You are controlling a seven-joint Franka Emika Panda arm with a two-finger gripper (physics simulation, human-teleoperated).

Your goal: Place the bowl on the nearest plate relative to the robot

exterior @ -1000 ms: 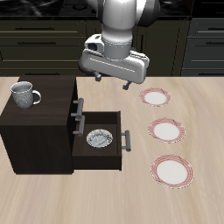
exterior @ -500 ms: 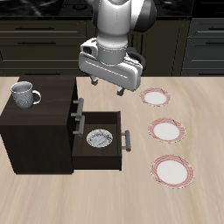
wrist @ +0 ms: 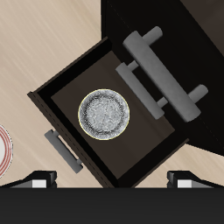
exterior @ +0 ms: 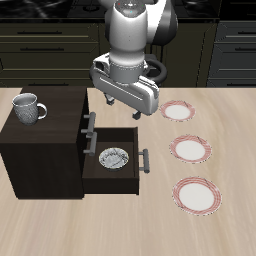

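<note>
So the bowl (exterior: 115, 157) sits inside the pulled-out drawer (exterior: 112, 181), pretty much straight below the gripper (exterior: 123, 113), whose fingers are spread with nothing in them. The target plate (exterior: 179, 111) is farther back, nearest the robot's base

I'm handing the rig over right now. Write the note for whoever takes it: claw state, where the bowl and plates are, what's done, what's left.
Claw: open, empty, hanging above the cabinet, over its open drawer.
Bowl: lying upright inside the open drawer, untouched; the wrist view shows it directly below the claw.
Plates: three in a row on the table beside the cabinet. The target plate is the one farthest back; all three are bare.
Mug: on the cabinet top, not part of the job.
Done: drawer is open, claw roughly lined up over the bowl.
Left: descend, grasp the bowl, lift it out, set it on the rearmost plate.
</note>
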